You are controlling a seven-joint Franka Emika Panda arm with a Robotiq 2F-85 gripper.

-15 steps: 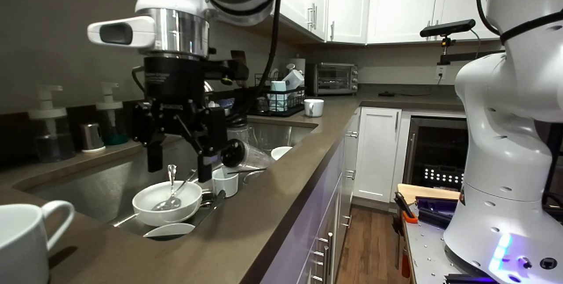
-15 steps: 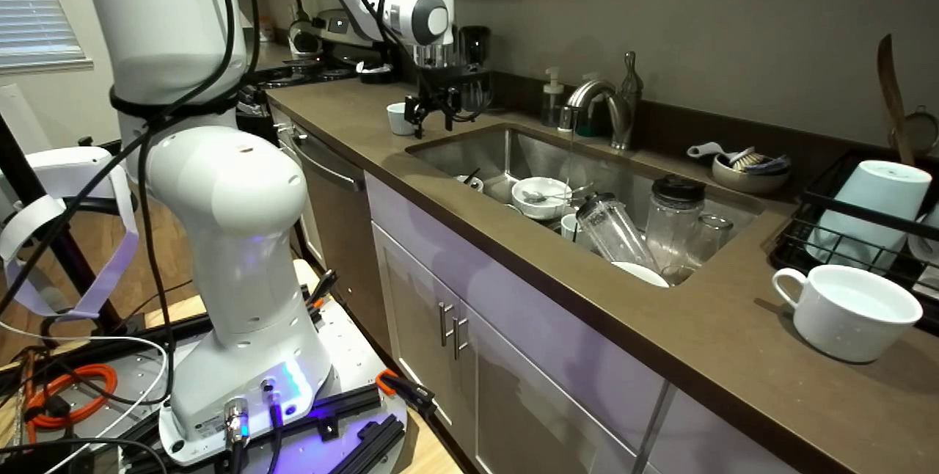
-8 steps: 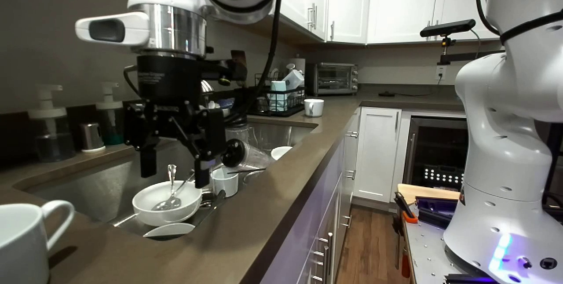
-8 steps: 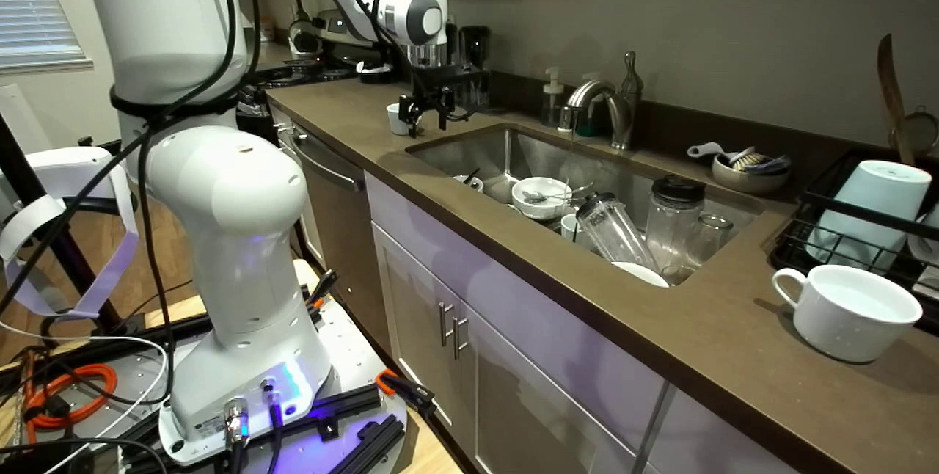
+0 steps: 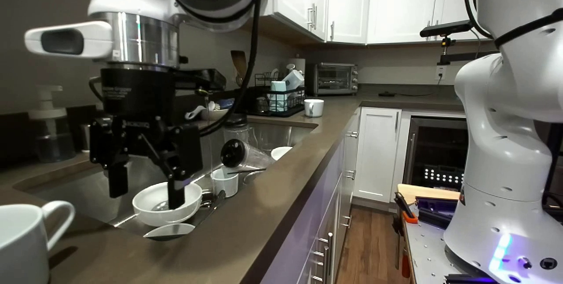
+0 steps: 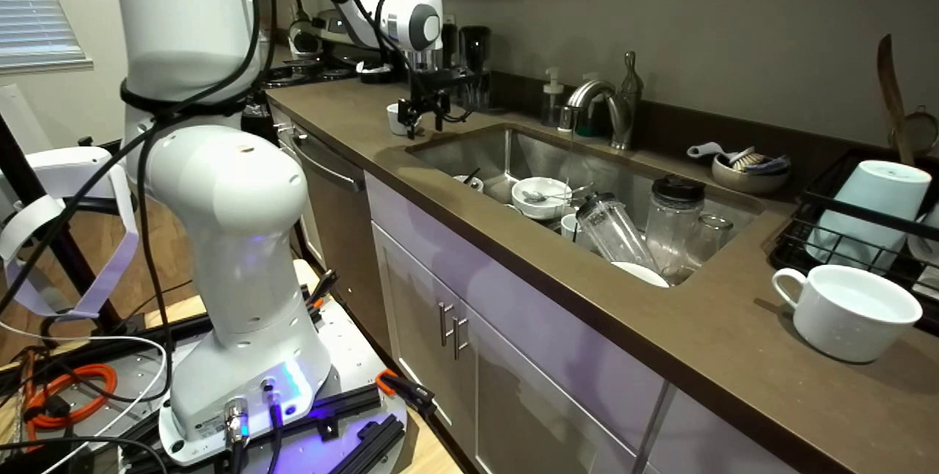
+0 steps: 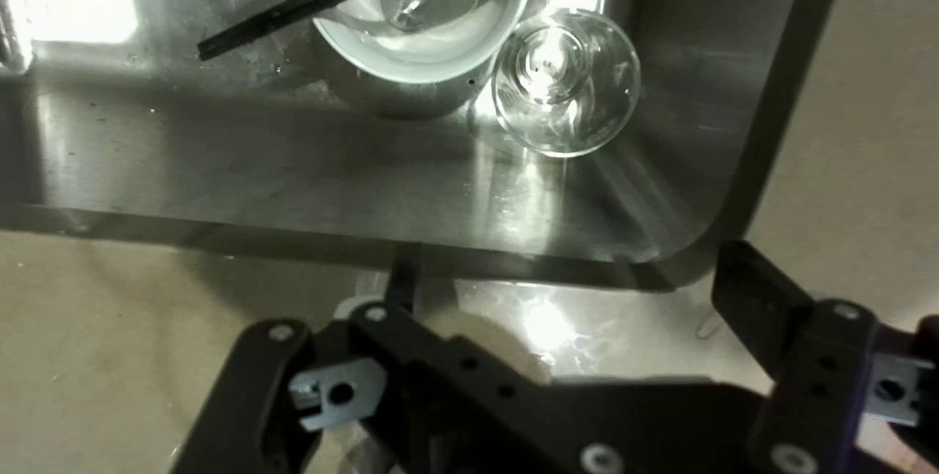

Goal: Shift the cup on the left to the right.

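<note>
The left cup, a white mug (image 5: 20,249) with a loop handle, stands upright on the counter at the near left of an exterior view, cut off by the frame edge. From across the room the same cup (image 6: 394,119) is small, partly behind the fingers. My gripper (image 5: 147,189) hangs over the sink end beside it, apart from it on its handle side. In the wrist view the gripper (image 7: 568,274) stands wide, with only wet counter and the sink corner between its fingers. The cup is out of that view.
The sink (image 7: 293,151) holds a white bowl (image 6: 541,199), a mug (image 7: 411,70) with a dark stick, a glass (image 7: 601,100) and jars. Beyond it are a faucet (image 6: 616,107), a dish rack (image 6: 814,199) and another white mug (image 6: 847,320). A soap dispenser (image 5: 50,136) lines the wall.
In the closer exterior view, my gripper has moved left and lower, nearer the left cup. It has stayed open. The cup and the dishes have not moved.
</note>
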